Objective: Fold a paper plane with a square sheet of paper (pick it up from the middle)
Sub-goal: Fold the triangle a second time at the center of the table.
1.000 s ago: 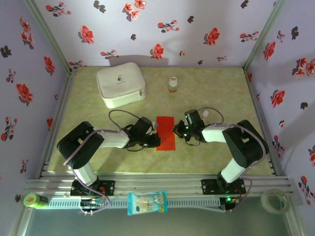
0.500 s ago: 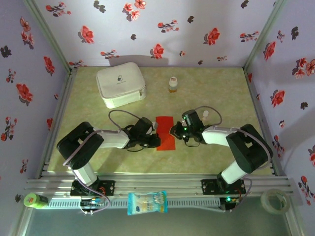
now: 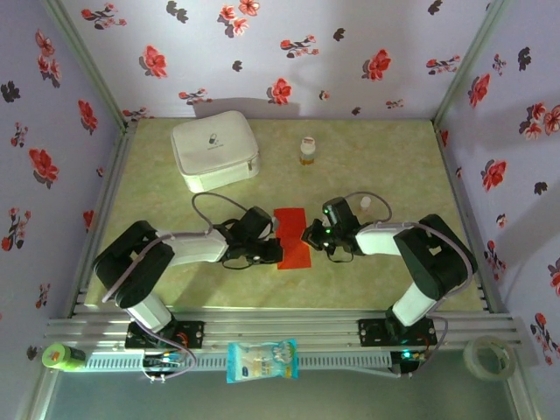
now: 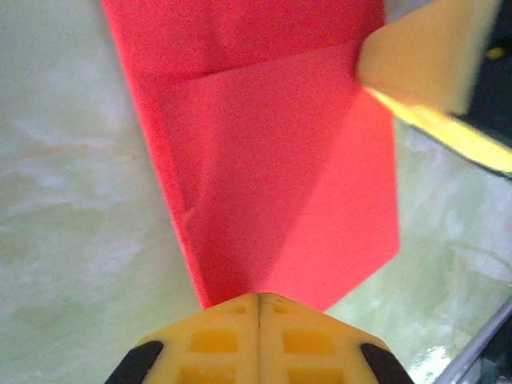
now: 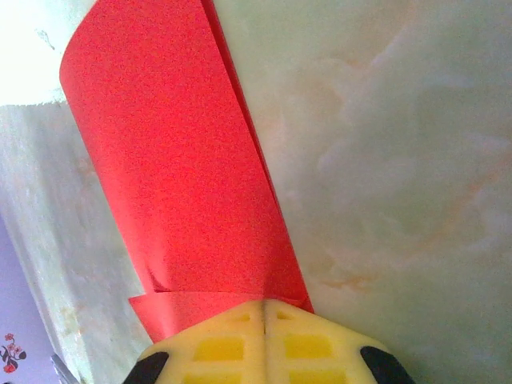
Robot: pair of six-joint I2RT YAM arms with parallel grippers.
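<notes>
We take the white case (image 3: 214, 150) at the far left of the table (image 3: 394, 166) as our mark. The paper (image 3: 291, 236) is nearer the arm bases than the case and off to its right, well apart from it. It is bright red, partly folded, with creases crossing it in the left wrist view (image 4: 264, 144).

The left gripper (image 3: 278, 248) meets the paper's edge on the case side. Its yellow fingertips (image 4: 258, 306) are pressed together, and the paper's narrow end runs into the seam between them, so we read it as a pinch. The right gripper (image 3: 308, 234) takes the edge away from the case. Its tips (image 5: 264, 314) are also pressed together on the paper (image 5: 176, 176), which curves up from them with a small flap folded at the grip. One of its fingers (image 4: 424, 64) shows over the paper in the left wrist view.

A small bottle (image 3: 307, 150) stands to the right of the case.
</notes>
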